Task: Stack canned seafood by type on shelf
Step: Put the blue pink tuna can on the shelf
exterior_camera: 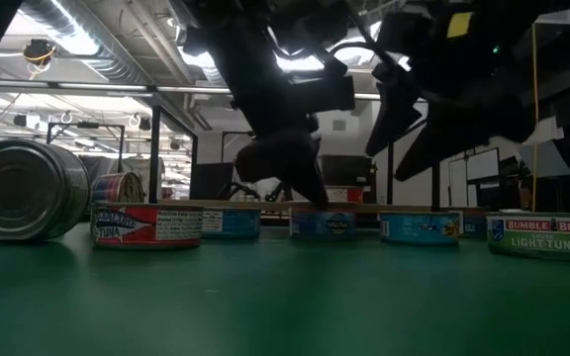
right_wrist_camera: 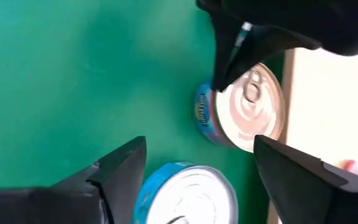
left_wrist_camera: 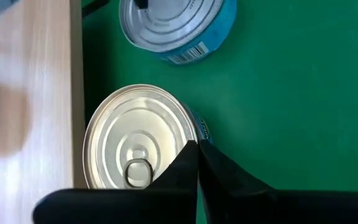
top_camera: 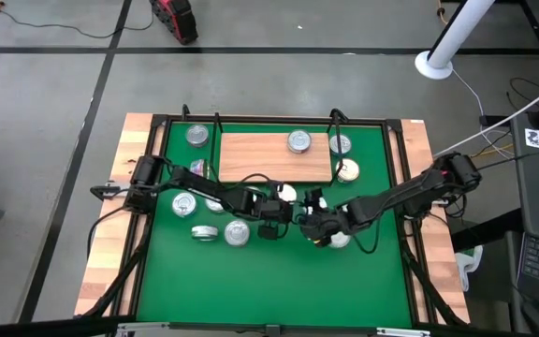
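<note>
Holding 1 tin (top_camera: 298, 141): shelf (top_camera: 255, 159).

Overhead count: about twelve round tins of canned seafood (top_camera: 298, 141), one on the single wooden shelf (top_camera: 260, 157) and the rest on the one green mat (top_camera: 269, 276). Two robot arms, each bearing one gripper: left gripper (top_camera: 291, 208), right gripper (top_camera: 314, 217).

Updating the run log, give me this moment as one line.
left gripper: jaws shut at blue can rim by shelf | right gripper: jaws open above second blue can
</note>
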You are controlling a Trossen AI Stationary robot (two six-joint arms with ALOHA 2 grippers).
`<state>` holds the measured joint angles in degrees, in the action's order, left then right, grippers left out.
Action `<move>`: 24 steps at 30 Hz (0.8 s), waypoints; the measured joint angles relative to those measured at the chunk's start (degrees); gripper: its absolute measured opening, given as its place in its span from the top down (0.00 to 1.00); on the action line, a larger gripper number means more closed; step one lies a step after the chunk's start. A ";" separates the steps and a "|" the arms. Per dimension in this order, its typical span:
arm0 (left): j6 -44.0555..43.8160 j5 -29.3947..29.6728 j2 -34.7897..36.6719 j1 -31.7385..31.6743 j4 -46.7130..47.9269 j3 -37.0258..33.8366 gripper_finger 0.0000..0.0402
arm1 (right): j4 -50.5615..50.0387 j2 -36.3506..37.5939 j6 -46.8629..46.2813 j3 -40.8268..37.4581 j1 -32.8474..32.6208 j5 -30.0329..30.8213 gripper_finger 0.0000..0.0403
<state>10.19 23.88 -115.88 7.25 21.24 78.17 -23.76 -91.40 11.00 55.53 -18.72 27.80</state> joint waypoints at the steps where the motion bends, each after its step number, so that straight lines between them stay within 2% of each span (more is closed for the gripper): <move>1: -0.82 -0.09 0.13 0.00 0.32 0.00 1.00 | 0.43 -0.38 0.02 0.04 0.00 0.97 0.26; 10: -3.21 0.00 0.28 0.62 0.74 0.09 1.00 | 1.63 -1.96 0.08 -0.02 0.00 2.64 0.26; 24: -5.83 0.04 1.53 2.13 3.91 0.20 1.00 | -0.82 -0.86 -0.22 -0.02 -0.04 0.40 0.26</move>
<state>4.36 23.92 -114.34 9.37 25.15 78.37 -24.58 -92.26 10.78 55.51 -18.76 28.20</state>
